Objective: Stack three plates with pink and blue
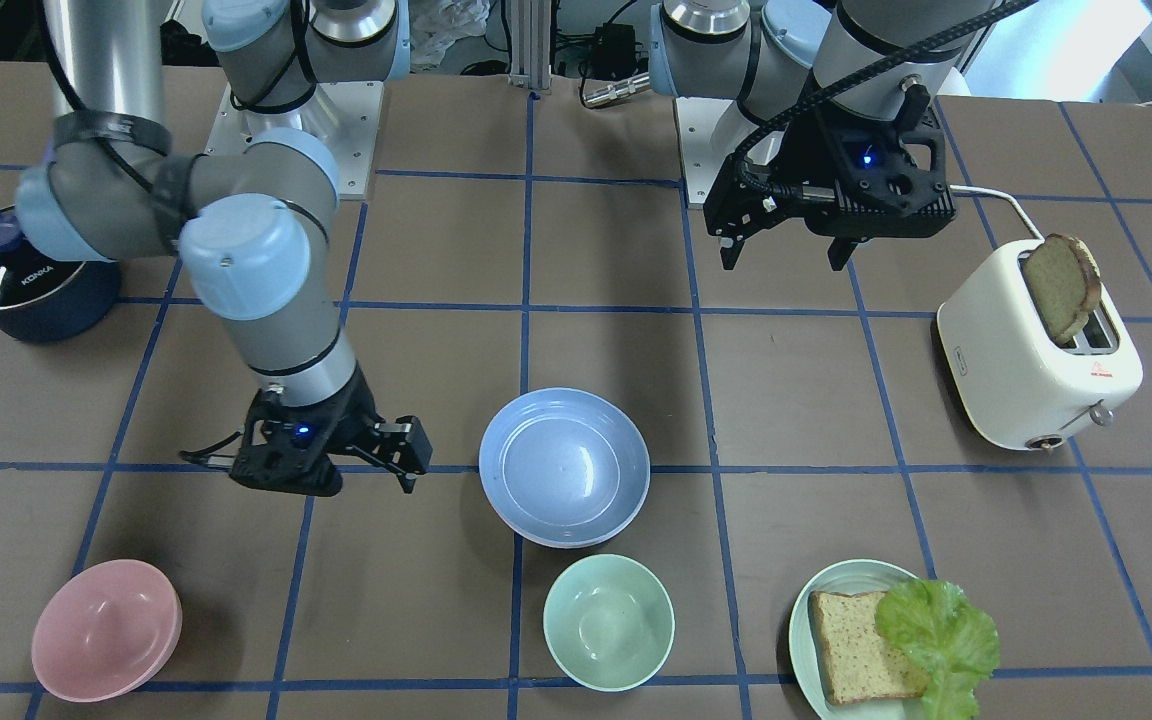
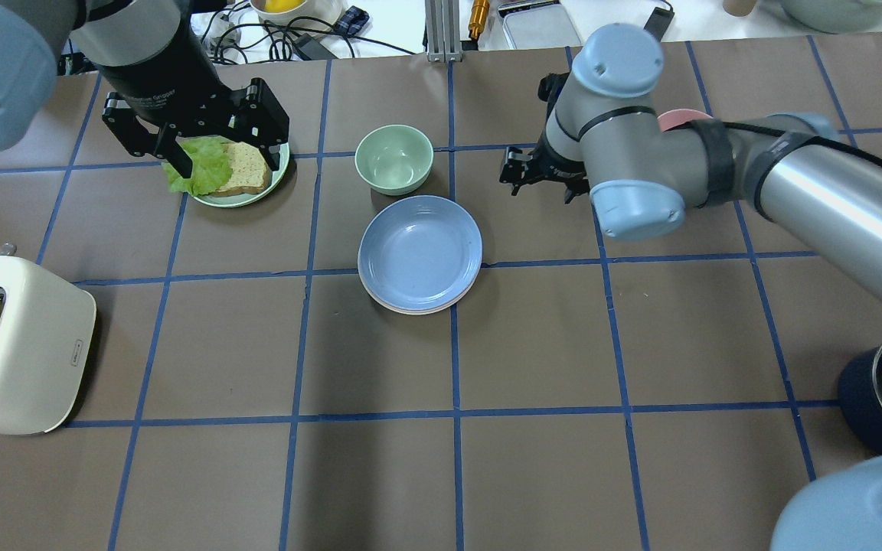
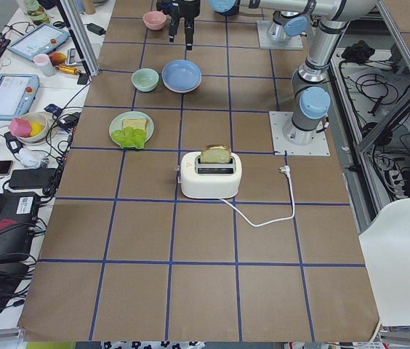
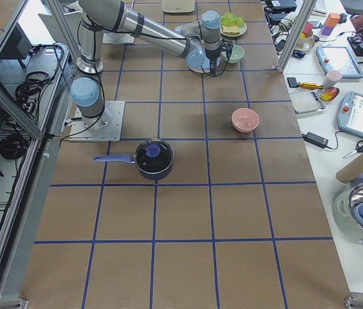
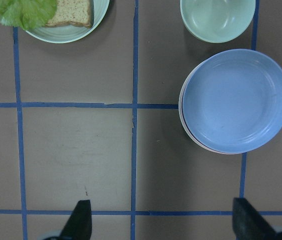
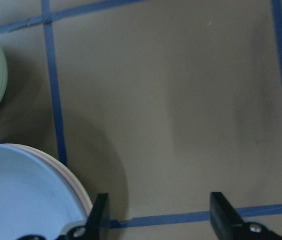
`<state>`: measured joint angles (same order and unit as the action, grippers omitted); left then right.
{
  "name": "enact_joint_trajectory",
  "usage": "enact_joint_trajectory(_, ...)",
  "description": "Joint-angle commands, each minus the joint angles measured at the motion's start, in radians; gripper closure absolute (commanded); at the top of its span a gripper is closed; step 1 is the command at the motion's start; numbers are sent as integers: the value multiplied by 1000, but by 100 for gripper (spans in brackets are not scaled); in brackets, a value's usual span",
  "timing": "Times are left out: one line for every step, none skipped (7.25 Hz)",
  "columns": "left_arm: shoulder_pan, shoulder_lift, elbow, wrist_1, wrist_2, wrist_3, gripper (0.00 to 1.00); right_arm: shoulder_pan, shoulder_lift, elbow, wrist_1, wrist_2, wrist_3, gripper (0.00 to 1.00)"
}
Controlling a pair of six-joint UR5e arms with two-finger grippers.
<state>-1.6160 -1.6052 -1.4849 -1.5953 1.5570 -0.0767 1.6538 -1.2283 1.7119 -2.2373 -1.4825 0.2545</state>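
Plate stack (image 1: 564, 470) found at the middle of the table (image 1: 616, 240) in the front-facing view, blue plate (image 1: 546, 455) uppermost and a sliver of paler rim beneath. Saw the right gripper (image 1: 306, 478) low, just right of the stack and apart from it, spread wide with nothing in it. Saw the left gripper (image 1: 786, 262) raised high on the left, likewise gaping and empty. Noted a mint bowl (image 1: 608, 622) just beyond the stack, a pink bowl (image 1: 106, 628) far right, a green plate (image 1: 826, 578) far left, a toaster (image 1: 1026, 370) on the left, a dark pot (image 1: 36, 310) near right.

From overhead, made out the pink plate (image 2: 410, 311) only as a thin rim under the blue; could not confirm a cream one lower down.

From the left end, found the stack small and distant, beside the mint bowl. From the right end, lost most of it behind the right arm (image 4: 156, 35).

Through the left wrist camera, looked straight down: fingertips (image 5: 81, 225) well apart at the lower edge, bare table between, stack off to the right. Through the right wrist camera, saw both fingers (image 6: 101, 217) parted over bare table, one just beside the stack's rim, blue over pink layers.

Judged the plates light, stiff, smooth plastic, unlikely to break but apt to slide on one another when nested. Reckoned the raised rim the place to pinch, one finger inside and one outside, on the right or near side. Reckoned the mint bowl the only crowding neighbour, close by the far rim; counted the rest as well apart.
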Motion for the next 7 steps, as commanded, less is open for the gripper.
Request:
enact_joint_trajectory(1, 1, 0, 0, 0, 0, 0, -136, -49, -153, 303, 4, -204, 0)
enact_joint_trajectory(-1, 1, 0, 0, 0, 0, 0, -175, -100, -173, 376, 4, -268, 0)
enact_joint_trajectory(1, 1, 0, 0, 0, 0, 0, -174, -194, -170, 487, -10, -277, 0)
enact_joint_trajectory(2, 1, 2, 3, 0, 0, 0, -174, -283, -181, 634, -13, -296, 0)
enact_joint_trajectory(2, 1, 2, 3, 0, 0, 0, -166, -345, -199, 706, -16, -305, 0)
enact_joint_trajectory(1, 2, 2, 0, 2, -2, 0, -151, -409, -180, 816, -48, -319, 0)
enact_joint_trajectory(4, 2, 2, -2, 0, -2, 0, -132, -424, -182, 821, -108, -333, 0)
